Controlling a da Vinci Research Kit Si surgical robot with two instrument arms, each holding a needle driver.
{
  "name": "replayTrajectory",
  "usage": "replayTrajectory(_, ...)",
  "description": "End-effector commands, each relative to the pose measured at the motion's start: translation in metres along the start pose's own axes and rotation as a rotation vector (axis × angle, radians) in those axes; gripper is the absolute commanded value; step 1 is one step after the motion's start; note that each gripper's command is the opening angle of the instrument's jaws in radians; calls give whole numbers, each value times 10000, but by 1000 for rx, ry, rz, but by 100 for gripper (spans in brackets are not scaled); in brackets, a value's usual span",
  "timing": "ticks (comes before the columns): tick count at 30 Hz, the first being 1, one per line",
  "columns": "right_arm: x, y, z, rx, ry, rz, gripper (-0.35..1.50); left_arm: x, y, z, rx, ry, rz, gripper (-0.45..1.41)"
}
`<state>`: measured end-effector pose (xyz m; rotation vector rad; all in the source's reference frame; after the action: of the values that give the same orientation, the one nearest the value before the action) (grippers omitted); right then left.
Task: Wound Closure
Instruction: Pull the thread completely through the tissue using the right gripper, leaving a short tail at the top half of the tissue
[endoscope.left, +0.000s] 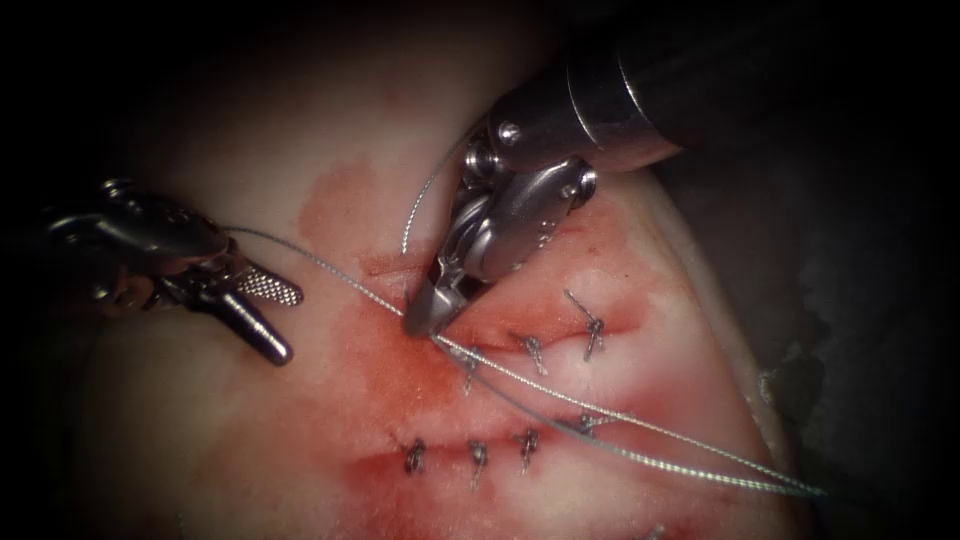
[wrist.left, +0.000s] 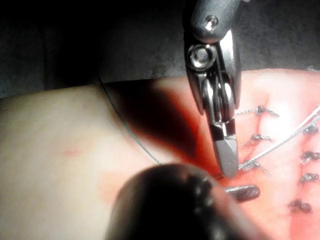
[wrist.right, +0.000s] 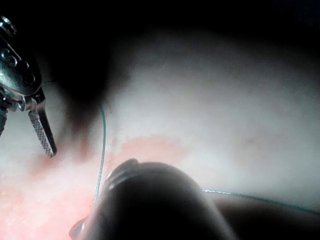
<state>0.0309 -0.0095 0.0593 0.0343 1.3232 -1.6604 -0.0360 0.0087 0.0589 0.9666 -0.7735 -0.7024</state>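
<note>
Down at the near edge of the tissue (endoscope.left: 250, 440) you've got a near row of stitches (endoscope.left: 478, 458), four knots with clipped tails, and that lower cut (endoscope.left: 380, 462) looks pulled shut along the stretch they cover. Just behind it, the far row of stitches (endoscope.left: 533, 352) has three knots on the upper cut (endoscope.left: 500, 335). From there leftward the cut has no knot on it yet, so I'd call the job well along but not finished.

The right tool (endoscope.left: 425, 320) is tipped down onto the left end of that upper cut, in the thick of the red fluid (endoscope.left: 390, 380). Its jaws are together, and the thread (endoscope.left: 640, 455) runs straight into the tip, so it looks clamped on the thread. Two strands fan out from there toward the near right, fairly straight, while another strand curls up loosely past the tool's wrist.

Further left, well apart from the cut, your left tool (endoscope.left: 290, 324) has its jaws spread and is holding nothing. A strand passes right by it.

Where the needle is, I honestly can't tell.
</note>
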Motion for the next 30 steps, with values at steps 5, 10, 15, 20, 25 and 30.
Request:
replayTrajectory(5,14,-3,-18,-20,-58,6,-35,-8,4,4,-2,-4,2,78)
replayTrajectory(10,61,-31,-56,-35,-173,-6,-35,-10,4,8,-7,-9,-2,76)
replayTrajectory(15,127,-88,-99,-43,-345,29,-35,-11,5,11,-11,-13,1,71)
replayTrajectory(20,177,-146,-135,-24,-453,118,-35,-13,8,12,-15,-16,-1,68)
replayTrajectory(25,218,-193,-151,42,-529,164,-35,-13,10,12,-19,-20,-15,66)
replayTrajectory(30,254,-227,-162,114,-568,204,-35,-13,10,12,-22,-23,-18,66)
